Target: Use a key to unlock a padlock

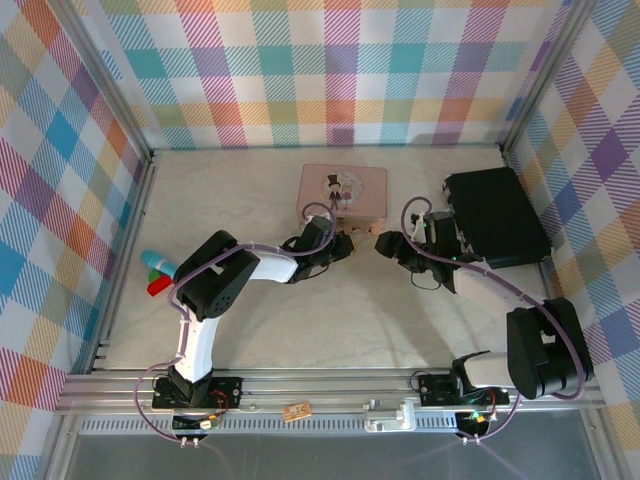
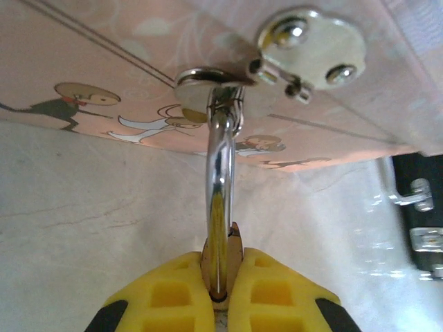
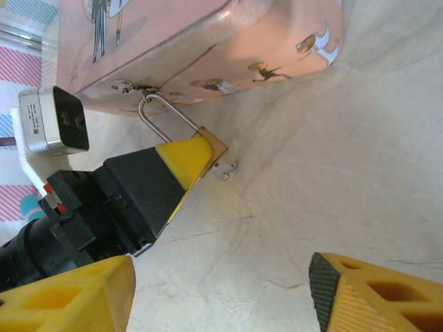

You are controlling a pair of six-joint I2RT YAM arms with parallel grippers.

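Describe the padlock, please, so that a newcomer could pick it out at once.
Find the pink tin at the far middle. Hooked through the clasp on its front wall is the padlock, pinched by the left gripper's yellow fingers. Its shiny thin shackle and small brass body set it apart.

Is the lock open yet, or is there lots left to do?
Not yet. Done: the left gripper is clamped on the padlock. In hand: the right gripper hangs open and empty nearby. Left: the shackle is hooked through the pink tin's latch and looks closed, so unlocking is all to come.
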